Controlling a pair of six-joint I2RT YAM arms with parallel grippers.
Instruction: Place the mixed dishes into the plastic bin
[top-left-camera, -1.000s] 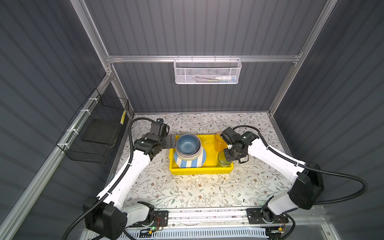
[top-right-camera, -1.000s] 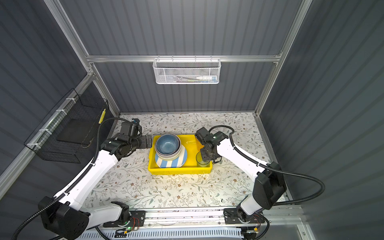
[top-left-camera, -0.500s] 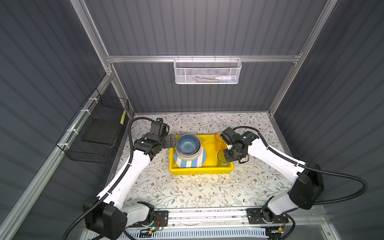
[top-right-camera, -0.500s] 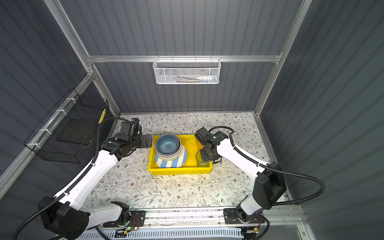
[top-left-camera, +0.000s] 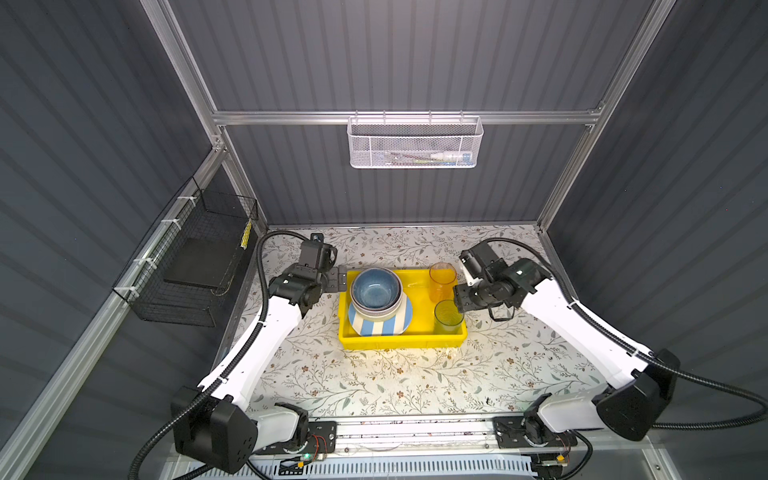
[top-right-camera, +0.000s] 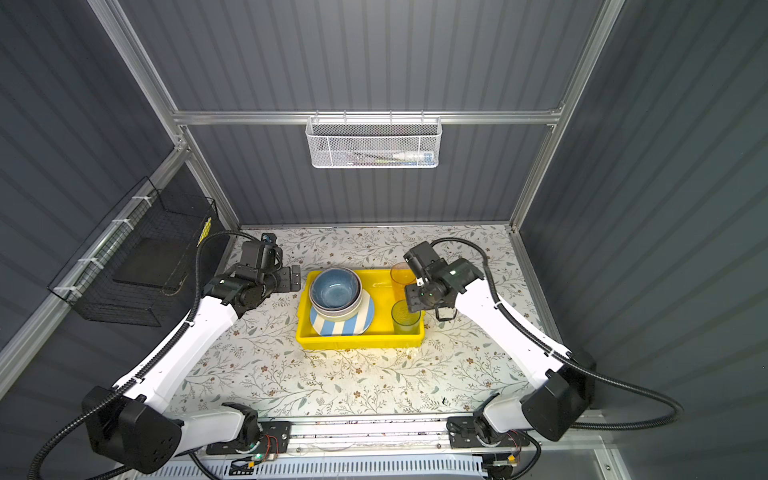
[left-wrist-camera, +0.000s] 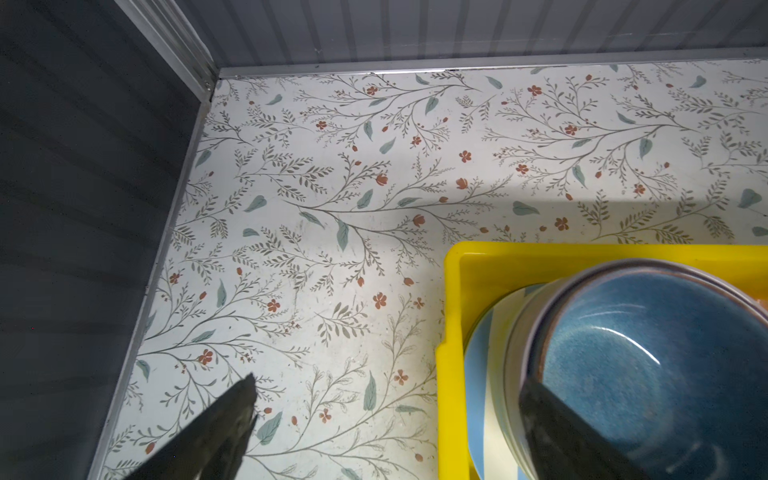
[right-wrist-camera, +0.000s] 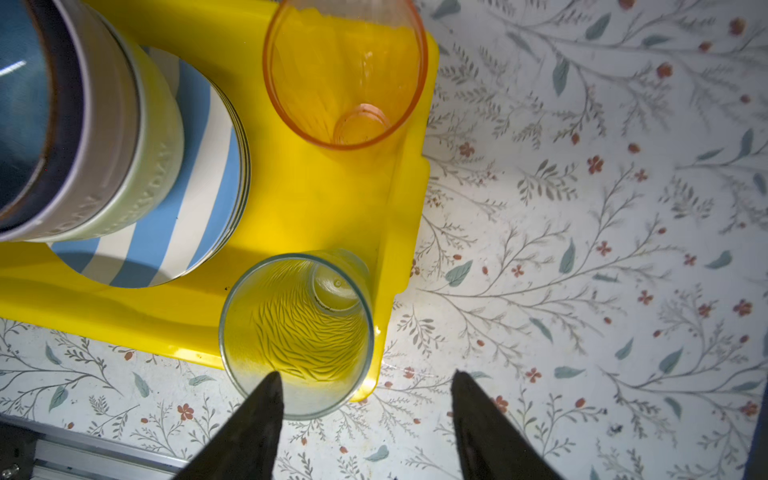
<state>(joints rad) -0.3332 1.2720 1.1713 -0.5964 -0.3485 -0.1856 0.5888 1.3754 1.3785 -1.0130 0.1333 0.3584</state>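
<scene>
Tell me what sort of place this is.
Probably a robot lab cell: grey panelled walls in an aluminium frame, left arm and right arm on a base rail, yellow bin of dishes on a floral tabletop.

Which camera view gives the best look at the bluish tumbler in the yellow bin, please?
The right wrist view: it looks down into the bluish tumbler, showing rim, ribbed wall and base, upright in the yellow bin. Both top views show it small, at the bin's right end. The left wrist view misses it.
</scene>
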